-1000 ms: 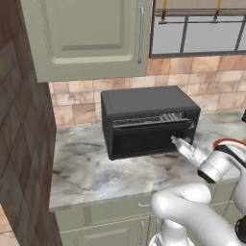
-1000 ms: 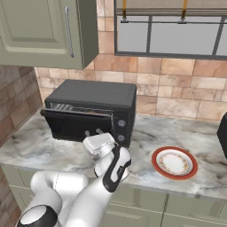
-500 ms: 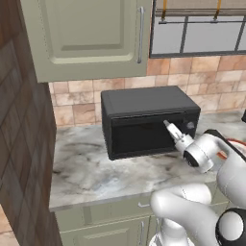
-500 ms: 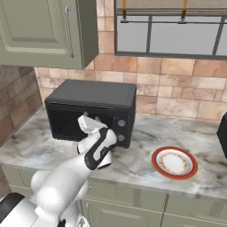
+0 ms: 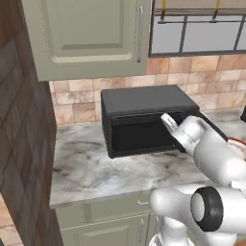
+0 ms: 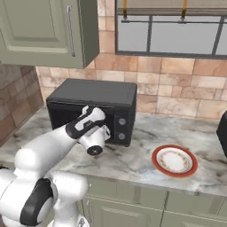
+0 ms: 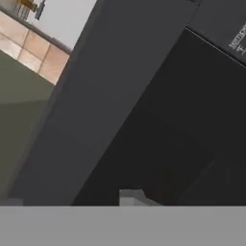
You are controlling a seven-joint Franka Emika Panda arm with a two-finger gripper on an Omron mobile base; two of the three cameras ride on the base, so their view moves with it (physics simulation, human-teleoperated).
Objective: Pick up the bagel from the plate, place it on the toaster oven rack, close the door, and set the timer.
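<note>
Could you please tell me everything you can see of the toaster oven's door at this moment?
The door is a wide rectangular flap with a dark glass pane in a dark grey frame, covering most of the black oven's front. It stands upright and looks shut. A control panel with round knobs sits at its right. The gripper is at its upper right corner, seemingly against it. The oven stands on the marble counter.

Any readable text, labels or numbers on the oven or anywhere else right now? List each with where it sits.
Small white print on the toaster oven's control panel, hand view: too blurred to read.
Marks around the oven's knobs, right base view: too small to read.
Plate: a faint pattern, no lettering.
No other text in view.
</note>
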